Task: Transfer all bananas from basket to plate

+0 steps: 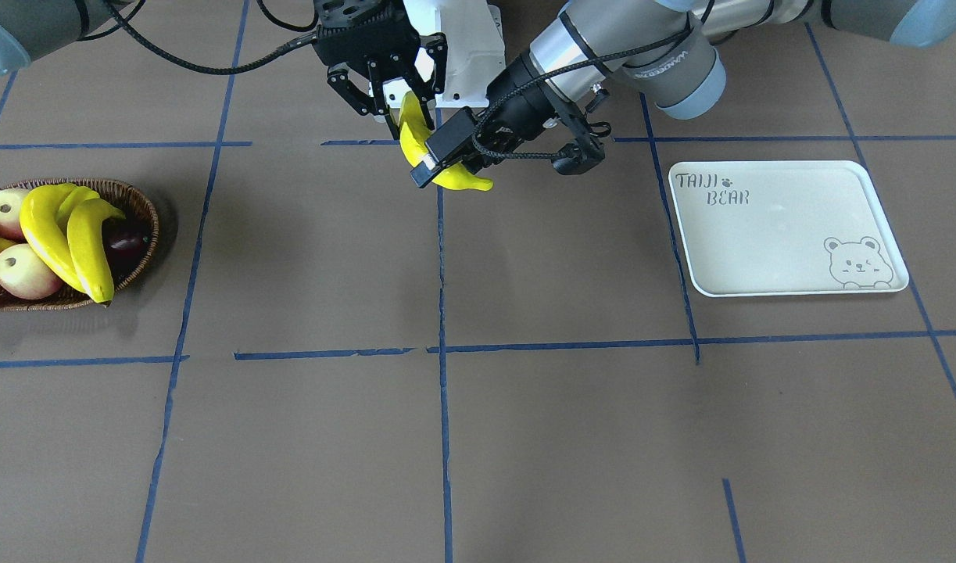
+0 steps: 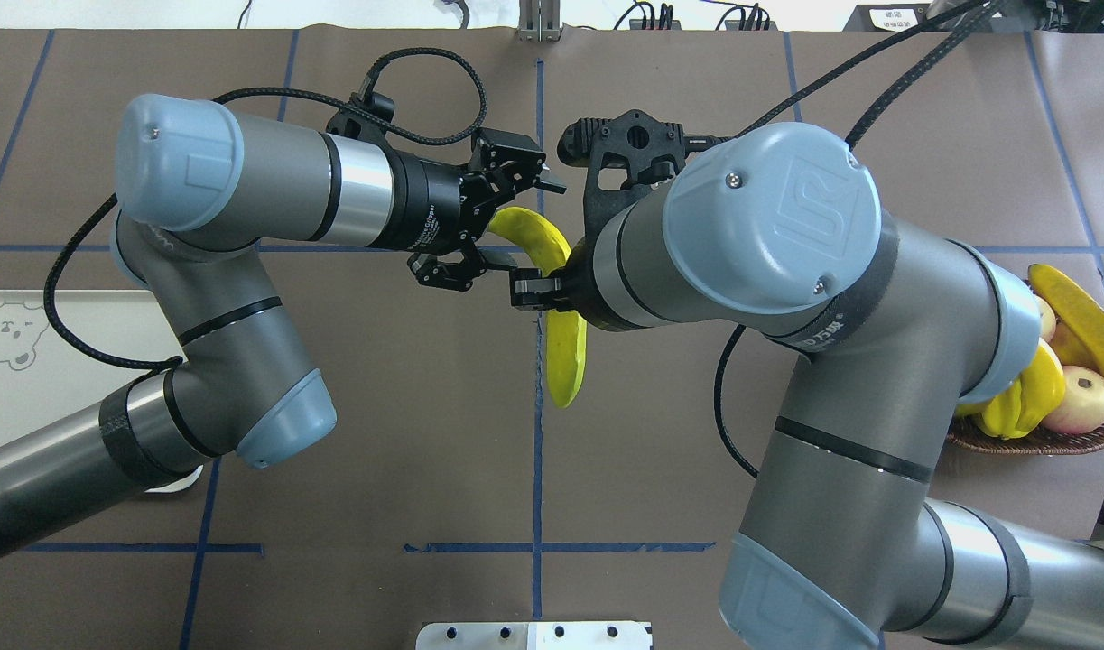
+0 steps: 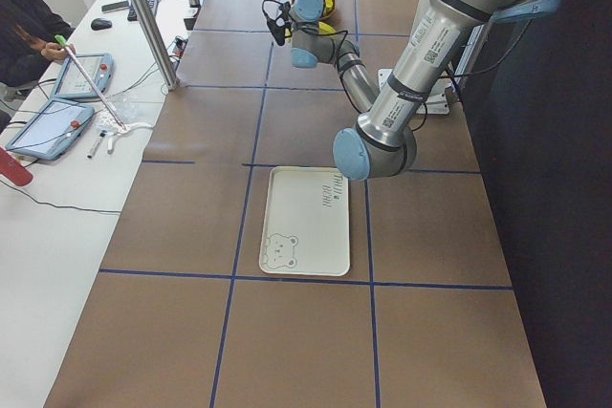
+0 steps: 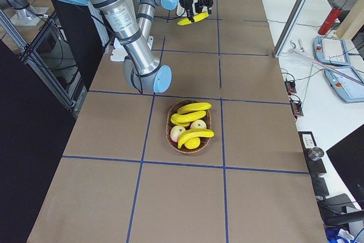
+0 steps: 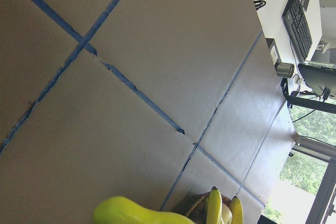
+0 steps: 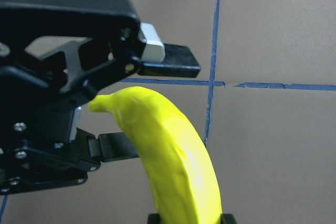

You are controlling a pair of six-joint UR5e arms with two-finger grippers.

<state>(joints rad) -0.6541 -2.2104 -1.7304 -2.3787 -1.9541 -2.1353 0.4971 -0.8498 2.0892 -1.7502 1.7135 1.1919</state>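
My right gripper [image 1: 407,108] is shut on a yellow banana [image 1: 454,178] and holds it in the air over the table's middle; the right wrist view shows the banana [image 6: 173,156] rising from the gripper [image 6: 189,219]. My left gripper [image 2: 538,239] is open, with its jaws on either side of the banana's free end. A left finger [image 6: 173,64] stands apart from the banana. Three bananas [image 1: 51,231] lie in the wicker basket [image 1: 137,205]. The off-white plate [image 1: 782,234] holds nothing.
The basket also holds pale round fruit [image 1: 26,272], a dark fruit [image 1: 124,241] and a yellow-green starfruit [image 2: 1012,411]. The left arm covers part of the plate [image 2: 28,388]. An operator [image 3: 24,26] sits at a side desk with tablets.
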